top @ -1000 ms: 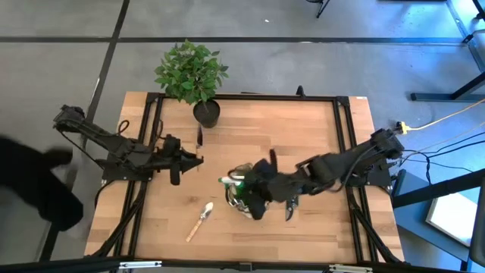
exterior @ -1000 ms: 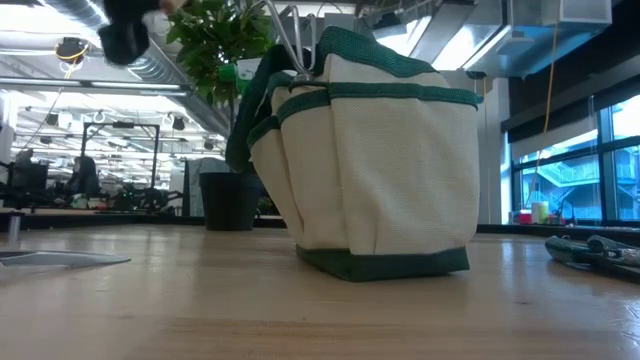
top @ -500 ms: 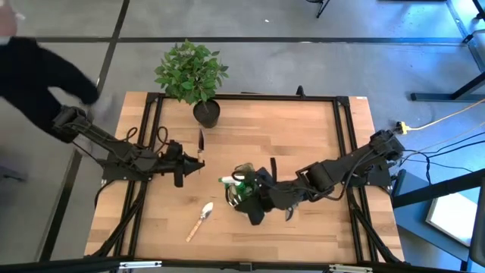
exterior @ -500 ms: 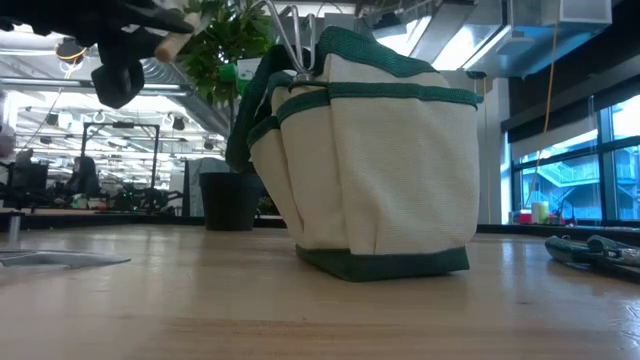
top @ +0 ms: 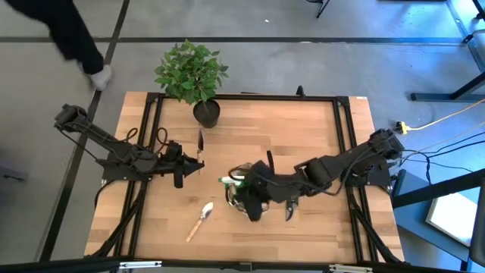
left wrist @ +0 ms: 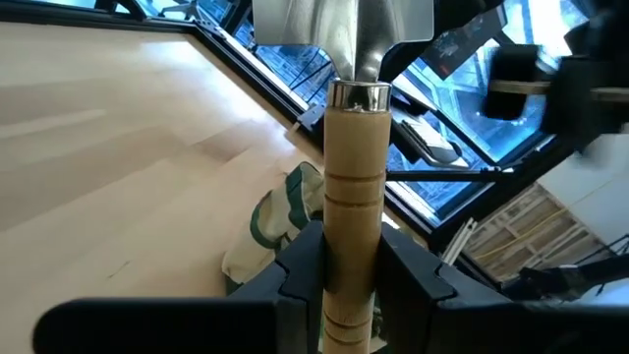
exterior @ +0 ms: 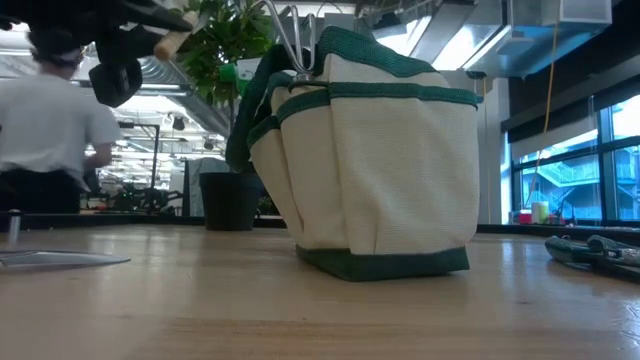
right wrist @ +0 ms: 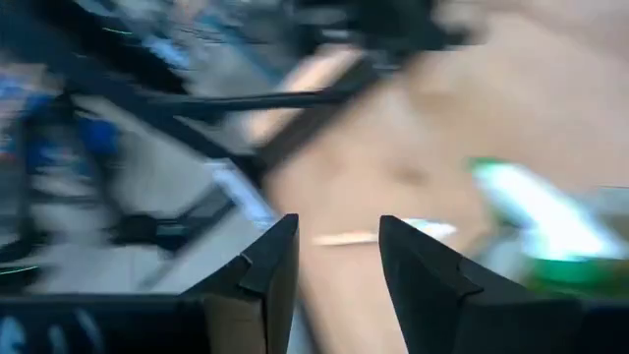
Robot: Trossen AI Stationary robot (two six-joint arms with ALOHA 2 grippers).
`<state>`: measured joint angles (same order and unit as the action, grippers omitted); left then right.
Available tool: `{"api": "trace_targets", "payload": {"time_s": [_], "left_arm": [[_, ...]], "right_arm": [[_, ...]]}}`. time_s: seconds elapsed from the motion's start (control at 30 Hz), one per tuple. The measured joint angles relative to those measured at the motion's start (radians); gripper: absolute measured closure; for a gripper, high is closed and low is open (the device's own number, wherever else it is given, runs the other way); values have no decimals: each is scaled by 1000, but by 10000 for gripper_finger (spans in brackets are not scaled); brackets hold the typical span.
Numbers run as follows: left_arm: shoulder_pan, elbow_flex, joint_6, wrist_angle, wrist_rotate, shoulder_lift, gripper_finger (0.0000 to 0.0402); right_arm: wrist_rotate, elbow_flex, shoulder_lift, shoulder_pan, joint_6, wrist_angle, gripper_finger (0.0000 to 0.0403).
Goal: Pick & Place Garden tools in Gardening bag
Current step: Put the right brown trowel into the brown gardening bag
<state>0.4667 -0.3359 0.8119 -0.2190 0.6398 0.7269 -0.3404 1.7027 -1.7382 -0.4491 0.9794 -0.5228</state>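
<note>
The olive-and-tan gardening bag stands upright on the table's middle; a green spray bottle sticks out of it. My left gripper hovers left of the bag, shut on a wooden-handled trowel. My right gripper hangs over the bag, open with nothing between its fingers. A second trowel lies flat near the front edge, and dark-handled pruners lie right of the bag. My left gripper pinches the trowel's wooden handle between its two fingers, around the handle's middle. The fingers come about level from the table's left and lie across the handle. The trowel is lifted clear, its metal blade toward the far edge.
A leafy plant in a black pot stands at the far edge, left of centre. A person walks past beyond the table's far left corner. Bare wood lies along the right and the front of the table.
My left gripper has sunk a little with the trowel, then held still, staying shut. My right gripper has hovered over the bag with only slight shifts. The person has walked along the table's left side toward the far left corner.
</note>
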Motion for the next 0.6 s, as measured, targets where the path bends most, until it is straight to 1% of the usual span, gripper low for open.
{"api": "trace_targets", "payload": {"time_s": [0.07,0.13,0.2,0.3,0.37,0.43,0.5,0.6], "left_arm": [[-1,0,11,-3,3,0,339],[-1,0,12,-5,4,0,339],[-1,0,12,-10,4,0,339],[-1,0,8,-10,6,0,339],[-1,0,16,-10,16,0,339],[-1,0,30,-11,25,0,339],[-1,0,35,-11,25,0,339],[-1,0,35,-10,25,0,339]], "right_arm": [[-6,0,-1,25,-16,-113,258],[25,1,-16,46,-67,-241,261],[55,1,-40,59,-75,-384,270],[126,0,-75,86,54,-541,290],[179,0,-96,105,79,-566,301],[182,0,-110,114,67,-559,310],[184,0,-113,113,26,-507,316],[188,0,-116,103,-5,-487,320]]}}
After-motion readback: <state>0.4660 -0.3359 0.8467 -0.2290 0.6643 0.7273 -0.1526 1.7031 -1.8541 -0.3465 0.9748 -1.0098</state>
